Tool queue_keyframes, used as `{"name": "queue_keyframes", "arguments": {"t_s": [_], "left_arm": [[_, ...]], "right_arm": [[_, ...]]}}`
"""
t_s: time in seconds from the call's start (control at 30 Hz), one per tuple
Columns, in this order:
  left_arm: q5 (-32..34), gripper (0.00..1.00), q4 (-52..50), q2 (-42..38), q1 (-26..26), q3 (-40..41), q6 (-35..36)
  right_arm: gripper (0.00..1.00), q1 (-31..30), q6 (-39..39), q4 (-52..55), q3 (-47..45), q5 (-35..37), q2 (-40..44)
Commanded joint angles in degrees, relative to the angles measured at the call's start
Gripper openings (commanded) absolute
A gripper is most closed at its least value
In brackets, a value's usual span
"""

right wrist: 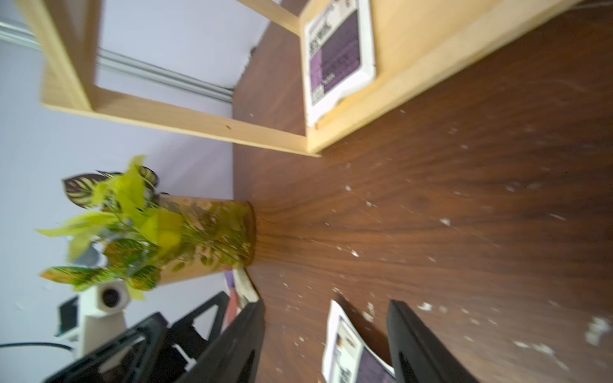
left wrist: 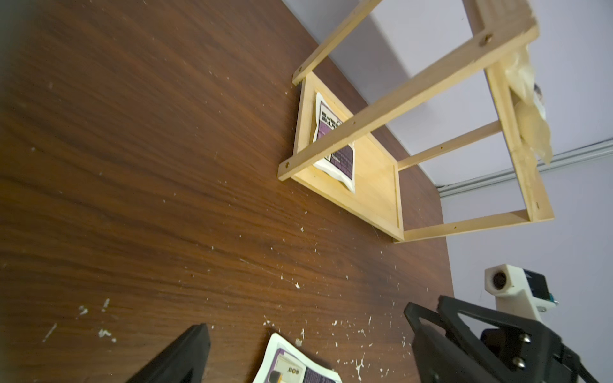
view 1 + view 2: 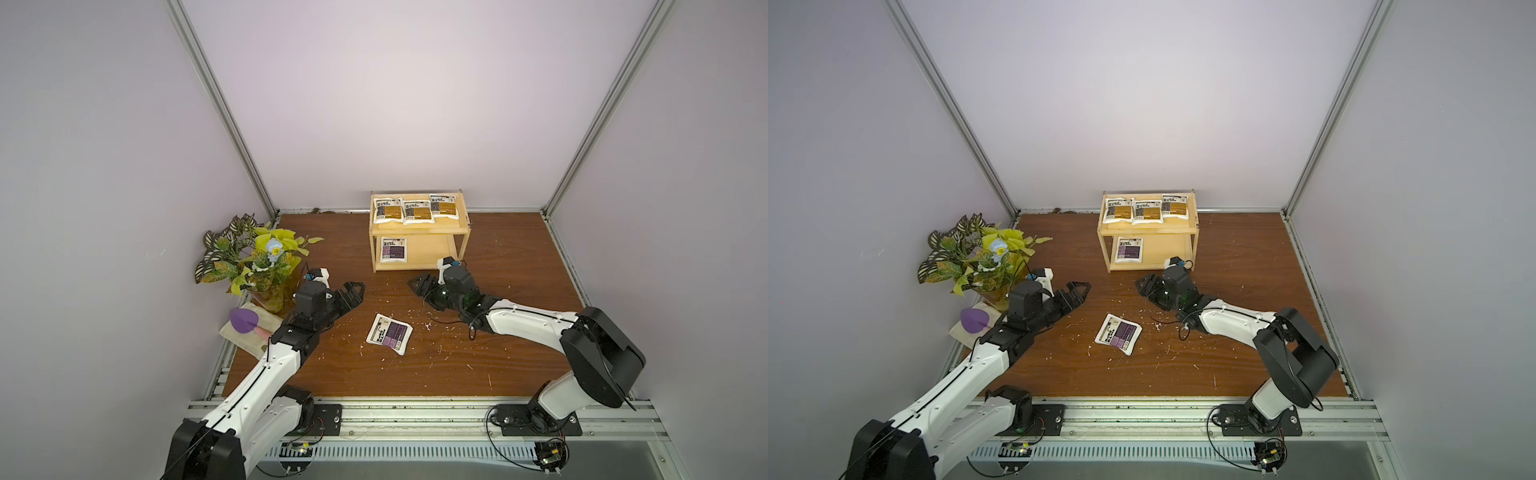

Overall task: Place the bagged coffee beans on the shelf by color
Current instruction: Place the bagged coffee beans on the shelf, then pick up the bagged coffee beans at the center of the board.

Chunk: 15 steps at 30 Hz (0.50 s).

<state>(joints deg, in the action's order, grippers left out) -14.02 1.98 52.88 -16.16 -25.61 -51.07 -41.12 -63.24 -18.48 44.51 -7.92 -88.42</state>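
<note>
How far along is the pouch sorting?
Done: three orange-labelled pouches on the top tier of the shelf, one purple-labelled pouch on its lower tier. In hand: nothing; left gripper and right gripper are open and empty. Left: the second purple-labelled pouch lies untouched on the table, likely bound for the lower tier.

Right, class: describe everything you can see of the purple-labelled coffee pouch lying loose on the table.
The loose pouch is small, flat, white and roughly square, with a dark printed label carrying purple blocks. It lies label up, skewed, on the brown wood-grain table among white flecks, in front of the shelf and apart from it. Both the left end effector and right end effector are clear of it; only the table touches it.
</note>
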Motion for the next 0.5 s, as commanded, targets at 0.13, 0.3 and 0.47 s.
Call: {"name": "queue_keyframes", "arguments": {"t_s": [0.13, 0.3, 0.47], "left_arm": [[0.1, 1.0, -0.2, 1.0, -5.5, 3.9, -2.9], [-0.8, 0.99, 0.8, 2.6, -7.2, 5.5, -3.2], [-2.5, 1.0, 1.8, 3.5, -7.6, 7.0, -2.8]], "right_arm": [[0.65, 1.3, 12.3, 6.6, -7.6, -14.0, 3.8], [0.65, 0.5, 11.6, 4.2, -11.0, -17.0, 4.4], [0.65, -0.9, 11.7, 3.5, -11.7, -19.8, 3.2]]}}
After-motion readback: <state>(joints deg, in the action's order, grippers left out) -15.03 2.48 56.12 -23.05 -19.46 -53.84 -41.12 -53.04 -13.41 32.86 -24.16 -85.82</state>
